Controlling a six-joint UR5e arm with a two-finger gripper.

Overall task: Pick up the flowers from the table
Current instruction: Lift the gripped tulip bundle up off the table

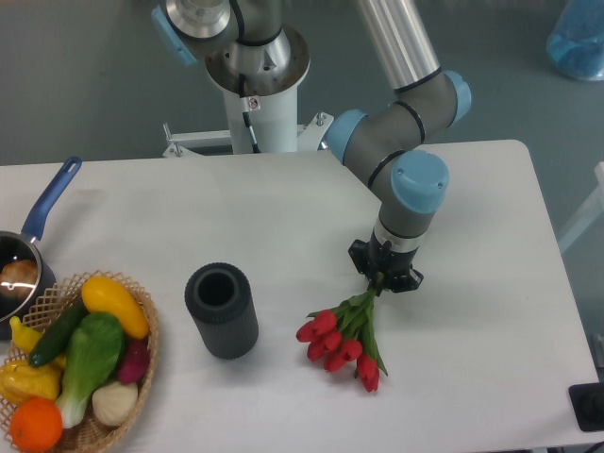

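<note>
Flowers, stems between closed jaws

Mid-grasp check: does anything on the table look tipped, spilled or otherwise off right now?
Nothing stands out. The end effector is shut on the green stems of the bunch of red tulips. The dark grey cylindrical cup stands upright, and the woven basket holds its vegetables, none spilled on the white table.
</note>
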